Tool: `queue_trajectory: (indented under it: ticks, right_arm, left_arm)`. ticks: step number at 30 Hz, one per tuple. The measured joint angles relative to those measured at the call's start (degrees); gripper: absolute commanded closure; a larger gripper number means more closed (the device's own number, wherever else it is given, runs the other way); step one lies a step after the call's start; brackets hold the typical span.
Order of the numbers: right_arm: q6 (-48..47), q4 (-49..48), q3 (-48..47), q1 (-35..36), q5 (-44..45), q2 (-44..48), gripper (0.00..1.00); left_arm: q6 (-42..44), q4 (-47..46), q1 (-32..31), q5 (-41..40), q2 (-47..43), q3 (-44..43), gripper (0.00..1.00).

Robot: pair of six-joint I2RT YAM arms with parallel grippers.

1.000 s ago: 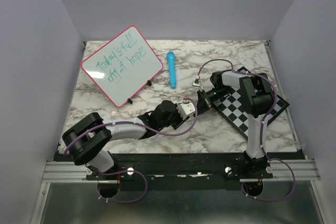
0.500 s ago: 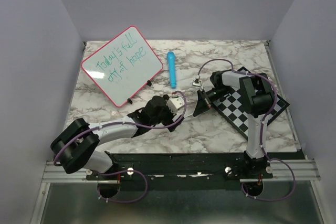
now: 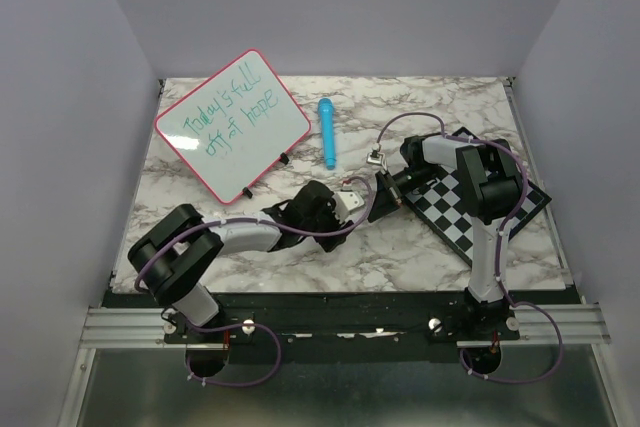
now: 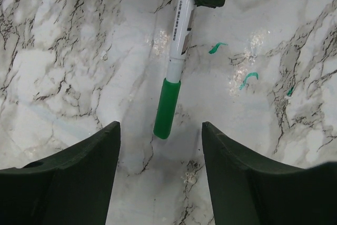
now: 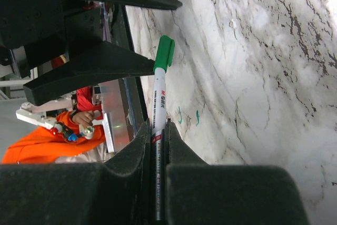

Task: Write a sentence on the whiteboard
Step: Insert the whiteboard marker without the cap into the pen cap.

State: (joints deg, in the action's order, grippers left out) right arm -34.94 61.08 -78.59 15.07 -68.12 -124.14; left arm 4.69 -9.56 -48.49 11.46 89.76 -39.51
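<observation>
Reads roughly "Today's full of hope": the sentence (image 3: 228,109), green, in two slanted lines, whole and legible. Sits on the whiteboard (image 3: 285,127), lying askew at the far left of the table (image 3: 400,247), close to the left arm, well apart from the right. Nearer the middle, left gripper (image 4: 160,128) changed within the last second: narrow close by the marker (image 4: 178,35), then drawn back and thrown wide, now forward again with jaws apart either side of the green cap (image 4: 167,106), touching nothing. Right gripper (image 5: 158,135) clamped tight on the marker barrel. Judging by the cap in place, writing likely finished; probably only stowing the marker left.
</observation>
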Motion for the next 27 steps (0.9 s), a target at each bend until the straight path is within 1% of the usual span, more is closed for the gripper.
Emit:
queue_trajectory:
  ticks: [1,3,4,7,9,10,13,14,17,19,27]
  right_arm:
    - [0.0,0.0,0.0,0.0,0.0,0.0,1.0]
    - [0.0,0.0,0.0,0.0,0.0,0.0,1.0]
    - [0.0,0.0,0.0,0.0,0.0,0.0,1.0]
    - [0.0,0.0,0.0,0.0,0.0,0.0,0.99]
    - [0.0,0.0,0.0,0.0,0.0,0.0,0.99]
    - [0.0,0.0,0.0,0.0,0.0,0.0,0.99]
    - [0.0,0.0,0.0,0.0,0.0,0.0,0.99]
    - [0.0,-0.2,0.0,0.0,0.0,0.0,0.99]
    - [0.0,-0.2,0.0,0.0,0.3,0.0,1.0]
    - [0.0,-0.2,0.0,0.0,0.3,0.0,0.99]
    - [1.3,-0.3,0.0,0.0,0.7,0.0,1.0]
  left_arm:
    - [0.0,0.0,0.0,0.2,0.6,-0.3,0.42]
    - [-0.1,0.2,0.0,0.5,1.7,-0.9,0.47]
    - [0.1,0.4,0.0,0.7,2.2,-1.2,0.53]
    - [0.0,0.9,0.0,1.4,3.8,-2.6,0.64]
    - [-0.1,1.1,0.0,1.7,4.3,-3.2,0.67]
    - [0.0,1.0,0.0,1.8,4.5,-3.3,0.76]
    - [0.0,1.2,0.0,2.4,4.7,-3.6,0.91]
    - [0.0,1.6,0.0,2.8,4.8,-3.8,0.94]
    - [0.1,2.5,0.0,3.0,5.0,-4.5,0.95]
    - [0.2,3.3,0.0,3.3,5.2,-5.1,1.0]
    - [2.2,12.1,0.0,5.0,7.4,-11.8,1.0]
